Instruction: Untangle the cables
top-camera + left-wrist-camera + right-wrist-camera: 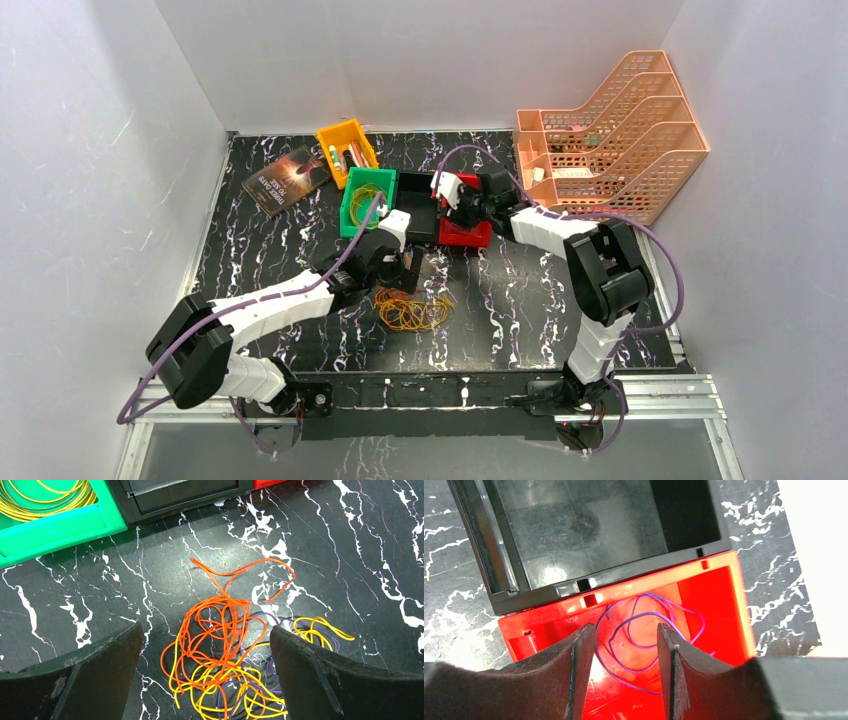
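Note:
The cables [412,312] lie in a loose tangle on the black marbled table; in the left wrist view the tangle [225,645] shows orange, yellow and thin purple loops. My left gripper [205,630] hangs open just above it, a finger on either side and touching nothing; from above, the left gripper [402,278] is at the tangle's far edge. My right gripper [626,627] is open over the red bin [719,595]. A single purple cable [644,613] lies loose on that bin's floor below the jaws. From above, the right gripper [460,203] is over the red bin [468,235].
A green bin [352,215] holds a coiled yellow cable [45,500]. A black bin [418,190] stands between the green and red ones. Further back are a yellow bin [347,150] with small items, a book [287,178] and an orange file rack [610,135].

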Controlling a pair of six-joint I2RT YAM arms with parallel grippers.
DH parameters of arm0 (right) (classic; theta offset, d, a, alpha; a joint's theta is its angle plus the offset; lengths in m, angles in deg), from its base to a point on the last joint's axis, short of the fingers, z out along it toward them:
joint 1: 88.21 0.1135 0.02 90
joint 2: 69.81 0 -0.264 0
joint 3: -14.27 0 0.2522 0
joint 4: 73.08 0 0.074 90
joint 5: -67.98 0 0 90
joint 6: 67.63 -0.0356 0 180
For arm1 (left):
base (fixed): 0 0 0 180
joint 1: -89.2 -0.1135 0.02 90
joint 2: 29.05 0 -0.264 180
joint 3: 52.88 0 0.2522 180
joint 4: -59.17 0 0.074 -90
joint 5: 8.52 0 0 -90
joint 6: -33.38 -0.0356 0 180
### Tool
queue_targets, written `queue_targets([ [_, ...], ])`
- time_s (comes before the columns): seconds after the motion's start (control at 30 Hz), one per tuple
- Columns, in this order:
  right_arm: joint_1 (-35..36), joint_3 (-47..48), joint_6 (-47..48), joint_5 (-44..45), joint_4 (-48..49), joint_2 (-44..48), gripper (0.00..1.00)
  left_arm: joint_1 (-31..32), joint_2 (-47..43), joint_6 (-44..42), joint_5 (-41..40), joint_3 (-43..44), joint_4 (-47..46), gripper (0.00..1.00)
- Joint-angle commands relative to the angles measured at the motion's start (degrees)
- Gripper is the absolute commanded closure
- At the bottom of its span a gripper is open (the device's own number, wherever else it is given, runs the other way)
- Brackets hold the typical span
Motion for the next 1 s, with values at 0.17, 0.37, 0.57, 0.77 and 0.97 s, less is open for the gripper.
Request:
queue_targets([
  [0.17, -0.2, -2.5, -3.0, 3.8, 0.3, 9.4, 0.39, -0.3, -0.6, -0.3, -0.8, 1.8, 1.1, 0.02],
  [0.37, -0.2, -4.4, -9.5, 6.2, 2.7, 16.0, 0.38, -0.3, -1.3, 0.4, -1.7, 2.0, 1.5, 0.02],
  [0.57, -0.2, -8.8, -20.0, 8.9, 6.7, 22.9, 0.38, -0.3, -1.3, 0.6, -2.0, 2.8, 2.2, 0.02],
  [0.77, -0.2, -10.4, -33.8, 16.9, 2.6, 28.9, 0.40, -0.3, -1.4, 1.1, -1.6, 2.9, 2.8, 0.02],
  [0.97, -0.2, -5.7, -44.0, 15.0, -15.7, 29.9, 0.39, -0.3, -2.1, 3.0, 0.6, 3.1, 6.5, 0.02],
])
